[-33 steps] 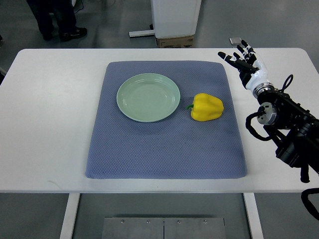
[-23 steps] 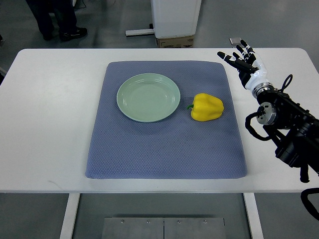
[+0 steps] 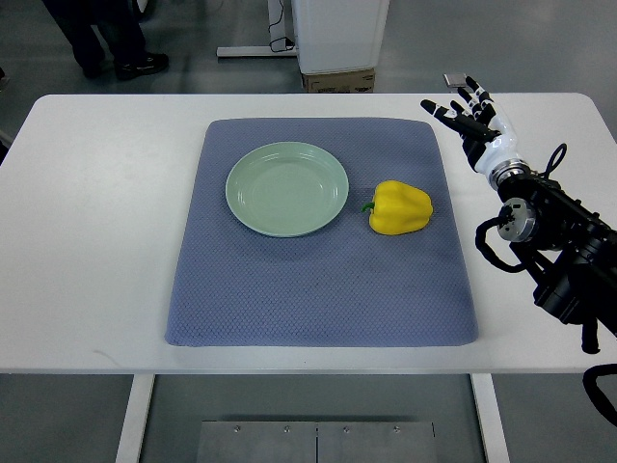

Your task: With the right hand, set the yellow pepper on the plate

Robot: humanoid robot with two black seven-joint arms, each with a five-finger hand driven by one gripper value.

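A yellow pepper (image 3: 399, 208) with a green stem lies on a blue-grey mat (image 3: 323, 280), just right of a pale green plate (image 3: 287, 188). The plate holds nothing. My right hand (image 3: 467, 115) is over the white table past the mat's far right corner, up and to the right of the pepper and well apart from it. Its fingers are spread and hold nothing. Its dark arm runs down to the right edge of the picture.
The white table (image 3: 96, 241) carries the mat. Beyond its far edge stand a white cabinet base (image 3: 339, 39) and a person's legs and shoes (image 3: 106, 43) at the top left.
The right hand and the pepper have stayed put. Only the white frame on the floor behind the table has shifted left.
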